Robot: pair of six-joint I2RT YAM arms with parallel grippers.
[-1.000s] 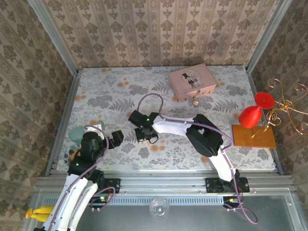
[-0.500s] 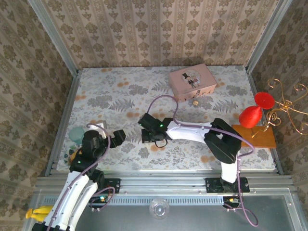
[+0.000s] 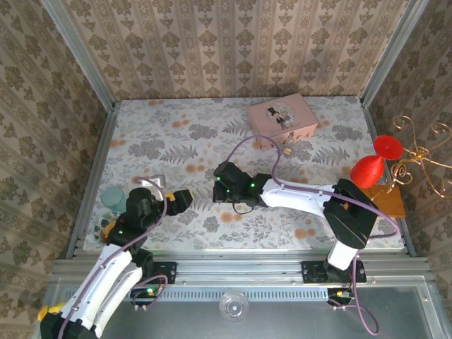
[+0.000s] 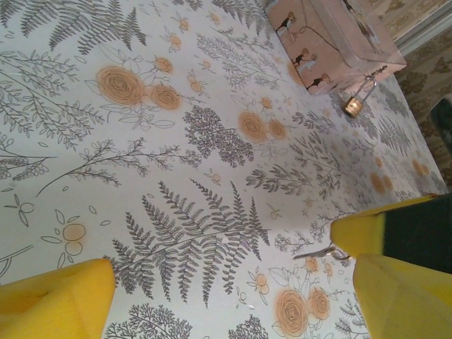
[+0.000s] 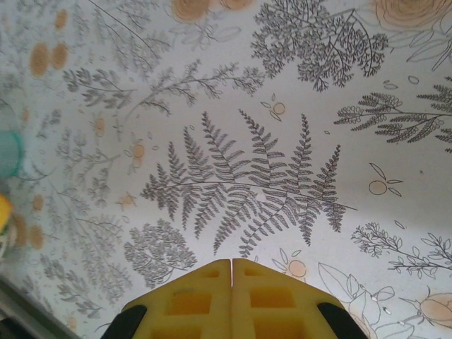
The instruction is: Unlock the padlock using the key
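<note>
Bright, even, diffuse light; shadows on the worktop (image 3: 176,141) are soft and faint. Wrist views are sharp mid-frame, softer toward the edges.

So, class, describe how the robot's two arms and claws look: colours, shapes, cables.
The left arm and right arm are white tubes with bulky black joints, each trailed by a looping purple cable. Small green lights glow on the joints. The left claw and right claw have blocky yellow fingers; the right's show square moulded recesses.
</note>
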